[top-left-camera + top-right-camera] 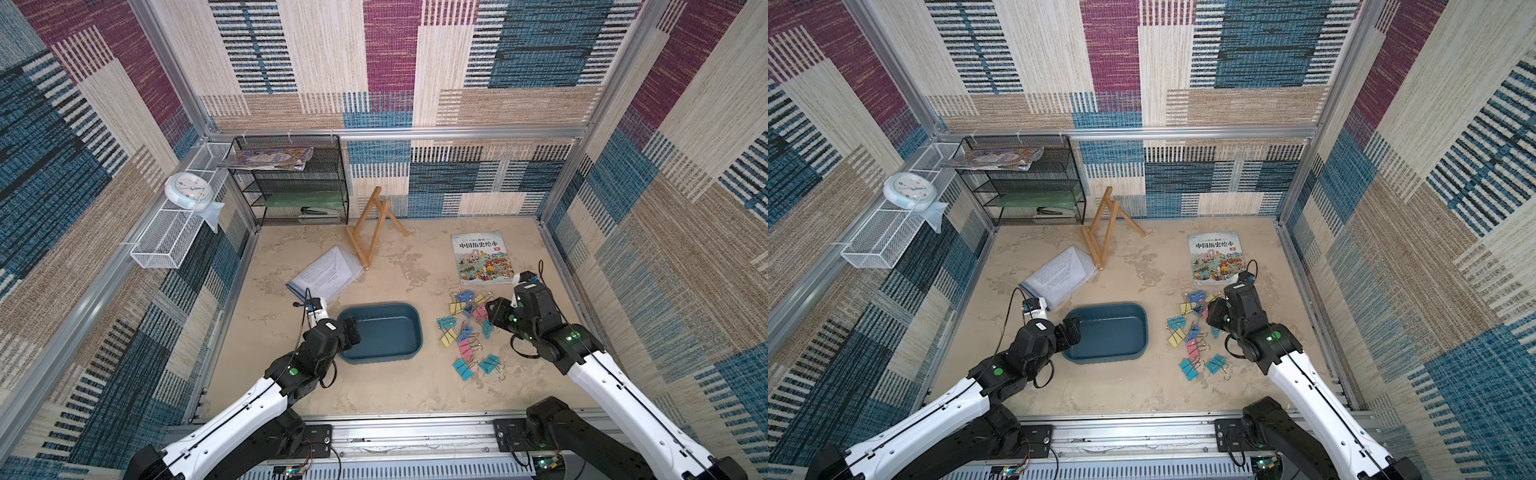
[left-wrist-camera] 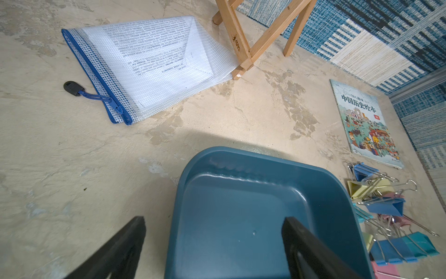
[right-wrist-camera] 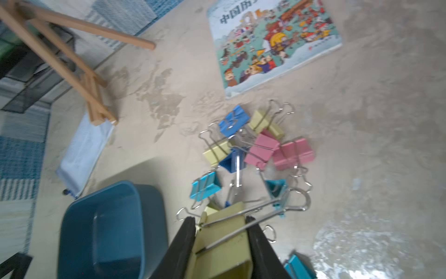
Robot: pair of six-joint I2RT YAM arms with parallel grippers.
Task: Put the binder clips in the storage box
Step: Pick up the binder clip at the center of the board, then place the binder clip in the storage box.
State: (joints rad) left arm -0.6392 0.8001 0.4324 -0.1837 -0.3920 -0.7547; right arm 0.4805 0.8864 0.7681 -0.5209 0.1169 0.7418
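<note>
a shallow dark teal plastic storage box (image 1: 386, 332) is sitting near the middle of a mottled beige tabletop (image 1: 374, 395). pastel pink, yellow, teal and blue binder clips (image 1: 464, 348) with silver wire handles are lying scattered just beside it, on the robot's right. the right end effector (image 3: 220, 225) is clamping one yellow binder clip (image 3: 223, 256) above that pile. the left end effector (image 2: 213, 229) is hovering with fingers spread wide, straddling one edge of the box.

Blue, maroon and beige patchwork walls (image 1: 390, 62) enclose a mottled beige counter (image 1: 415, 266), with a black wire-mesh rack (image 1: 291, 187) in a back corner near a white mesh basket (image 1: 166, 241).
</note>
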